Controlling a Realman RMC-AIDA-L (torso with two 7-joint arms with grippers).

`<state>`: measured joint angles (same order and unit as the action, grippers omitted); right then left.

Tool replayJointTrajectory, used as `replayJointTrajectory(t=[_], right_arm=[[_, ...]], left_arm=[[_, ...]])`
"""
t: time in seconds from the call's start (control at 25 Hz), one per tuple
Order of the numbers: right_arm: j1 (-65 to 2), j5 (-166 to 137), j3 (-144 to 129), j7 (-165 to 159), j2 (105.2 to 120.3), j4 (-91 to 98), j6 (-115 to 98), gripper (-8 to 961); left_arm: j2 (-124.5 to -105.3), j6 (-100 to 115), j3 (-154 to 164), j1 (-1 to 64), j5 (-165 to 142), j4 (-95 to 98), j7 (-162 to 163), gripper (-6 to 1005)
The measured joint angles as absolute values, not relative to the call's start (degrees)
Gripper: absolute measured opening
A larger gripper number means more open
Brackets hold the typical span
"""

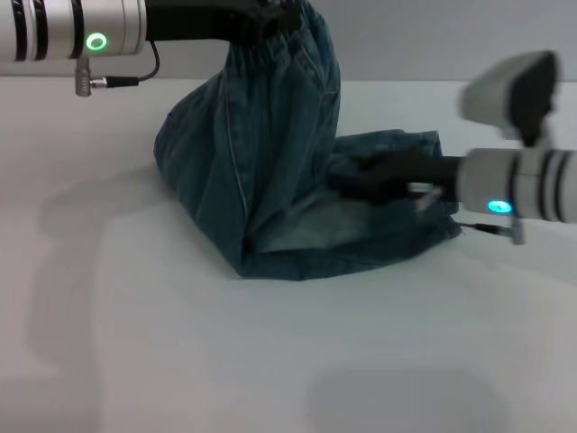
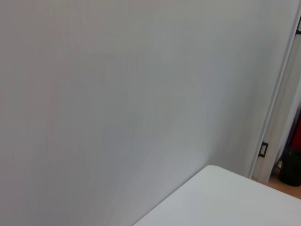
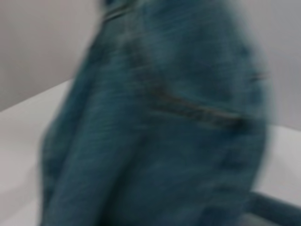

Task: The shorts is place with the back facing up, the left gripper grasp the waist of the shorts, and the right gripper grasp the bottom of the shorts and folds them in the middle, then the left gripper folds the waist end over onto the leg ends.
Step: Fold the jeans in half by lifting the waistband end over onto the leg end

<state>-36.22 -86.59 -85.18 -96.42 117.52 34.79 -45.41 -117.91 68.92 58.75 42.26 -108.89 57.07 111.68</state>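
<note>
1. Fingers of the slim black left gripper (image 1: 270, 23) are closed on the puckered elastic waist end (image 1: 279, 50) of the blue faded-wash denim shorts (image 1: 270, 171), at the top of the head view; their tips are buried in the gathered cloth.
2. From that grip the waist end is held up off the white surface (image 1: 270, 361), and the denim hangs down from it in a tall draped fold.
3. Lower down, the hanging cloth meets the part of the shorts that lies flat on the surface, and a folded edge runs along the near side.
4. Reaching in from the right side, the slim black right gripper (image 1: 347, 176) is low over the flat part of the shorts, with its dark fingers (image 1: 361, 173) above the denim beside the foot of the hanging fold.
5. Whether those fingers are apart or together I cannot tell, but they do not grip the cloth; they show only as a dark shape against the denim.
6. Behind and right of the right gripper lies the bottom of the shorts (image 1: 424, 144), the leg ends spread flat toward the right.
7. Blue denim with a seam across it fills the right wrist view.
8. Mostly a pale wall (image 2: 117, 94) and a corner of the white surface appear in the left wrist view.
</note>
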Motion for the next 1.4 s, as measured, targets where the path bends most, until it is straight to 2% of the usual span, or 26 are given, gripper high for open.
replayJointTrajectory(t=[0.16,0.28,0.4,1.4], right_arm=[[-29.8,-87.1,-78.5,-95.0,117.58,40.4,-45.5,533],[-25.6,-87.0,-71.5,-92.2,118.46,44.7,-45.2,533],[-24.5,-85.6,-67.7,-89.9,118.75,45.5,-44.8,534],[-27.1,-78.4,-59.1,-83.4,118.69,43.1,-45.0,534]], left_arm=[[-117.98,68.9,58.9,42.4,-108.3,55.8,110.7,92],[-118.08,68.7,59.7,42.6,-106.9,55.0,110.2,94],[-118.11,67.8,63.1,42.7,-104.6,54.8,110.2,95],[-118.59,49.7,82.1,43.4,-92.8,52.8,109.8,108]])
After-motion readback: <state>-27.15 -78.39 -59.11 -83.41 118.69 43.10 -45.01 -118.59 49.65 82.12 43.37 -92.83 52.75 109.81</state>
